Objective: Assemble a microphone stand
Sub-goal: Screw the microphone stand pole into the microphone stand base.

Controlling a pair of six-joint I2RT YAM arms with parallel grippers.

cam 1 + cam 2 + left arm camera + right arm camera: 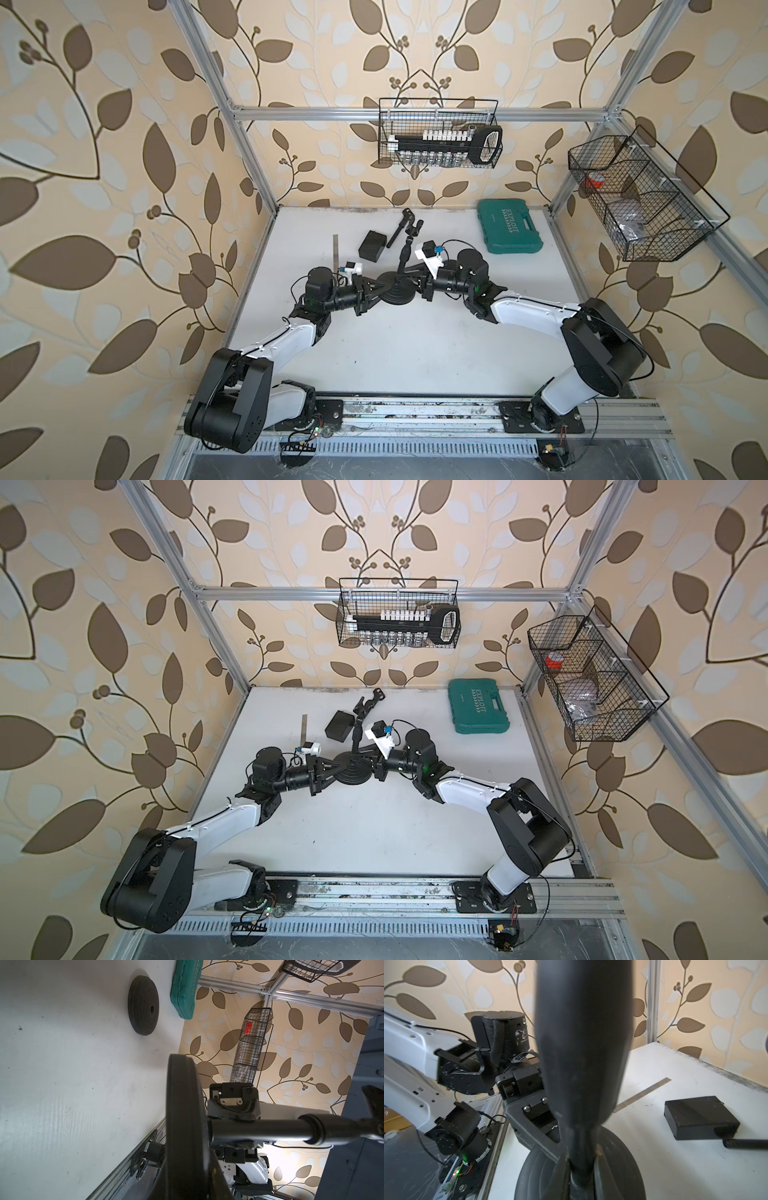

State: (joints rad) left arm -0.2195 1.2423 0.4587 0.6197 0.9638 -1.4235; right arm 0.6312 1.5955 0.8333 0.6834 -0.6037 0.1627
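With your left gripper (377, 289) clamped on the base (397, 298) and right gripper (234, 1128) pinching the pole (270, 1128), you seem mid-threading; next, twist it squarely.

We get soft, even daylight in both top views, with only faint shadows on the table (415, 353). The wall (83, 208) pattern stretches toward the corners, classic wide-angle warp. In the right wrist view the pole (583, 1043) is so close it's a dark blur. In the left wrist view the base (185, 1115) looks dim and soft, and one wall patch blows out.
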